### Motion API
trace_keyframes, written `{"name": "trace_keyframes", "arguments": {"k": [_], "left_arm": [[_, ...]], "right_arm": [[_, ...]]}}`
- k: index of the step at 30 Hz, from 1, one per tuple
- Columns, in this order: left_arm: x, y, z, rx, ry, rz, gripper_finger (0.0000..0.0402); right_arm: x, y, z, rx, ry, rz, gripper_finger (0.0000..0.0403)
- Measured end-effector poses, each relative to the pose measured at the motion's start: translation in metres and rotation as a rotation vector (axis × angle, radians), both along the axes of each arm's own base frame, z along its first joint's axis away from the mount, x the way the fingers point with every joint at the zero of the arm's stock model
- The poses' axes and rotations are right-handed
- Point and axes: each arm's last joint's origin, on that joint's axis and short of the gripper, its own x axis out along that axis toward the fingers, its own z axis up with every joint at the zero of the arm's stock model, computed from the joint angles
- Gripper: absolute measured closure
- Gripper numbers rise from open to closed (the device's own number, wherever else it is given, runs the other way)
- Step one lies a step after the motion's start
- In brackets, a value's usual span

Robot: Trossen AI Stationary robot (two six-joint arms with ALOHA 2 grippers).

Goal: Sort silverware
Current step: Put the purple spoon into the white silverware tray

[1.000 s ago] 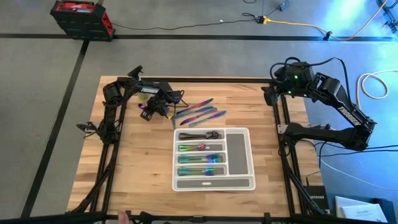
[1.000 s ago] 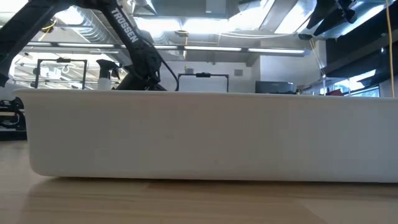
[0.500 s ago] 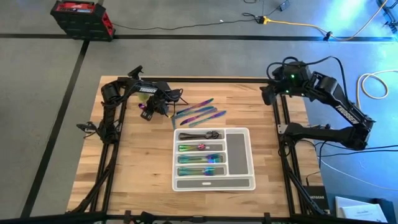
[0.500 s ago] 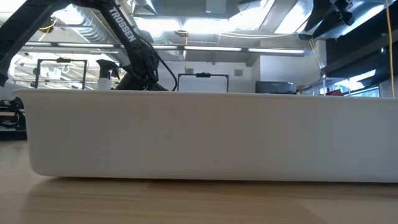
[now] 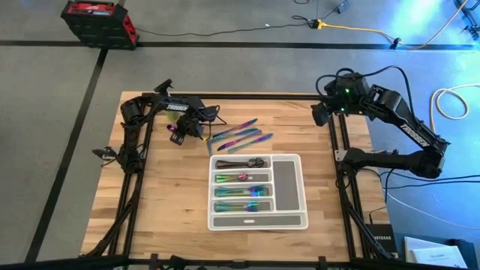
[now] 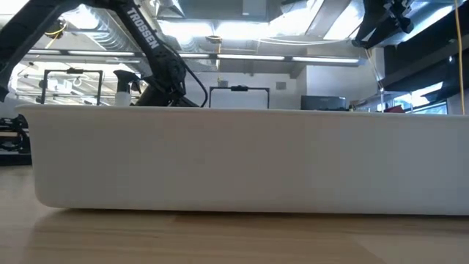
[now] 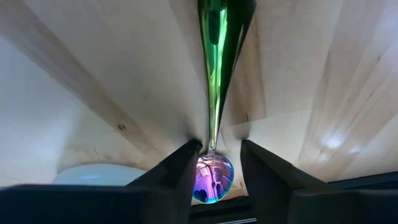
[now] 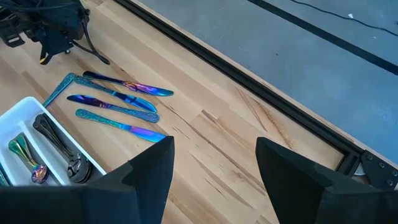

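Pick-up in hand: left gripper closing around iridescent spoon, grip not yet confirmed. Right gripper released, idle at table edge. Next: firm clench, lift, carry to tray.

We see the right gripper swing a little further in over the table's far right edge than before, while the left gripper narrows around a spoon.
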Motion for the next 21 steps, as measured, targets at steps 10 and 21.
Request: {"name": "trace_keyframes", "arguments": {"k": [10,21], "left_arm": [[0.0,-0.001,0.0,0.009,0.008,0.008,0.0397],[0.027,0.008,0.053,0.093,-0.23,0.186,0.0401]], "right_arm": [[0.0,0.0,0.0,0.0,0.0,0.0,0.0191],[0.001,-0.001,0.001,-0.01,-0.012,0.002,0.0191]]}}
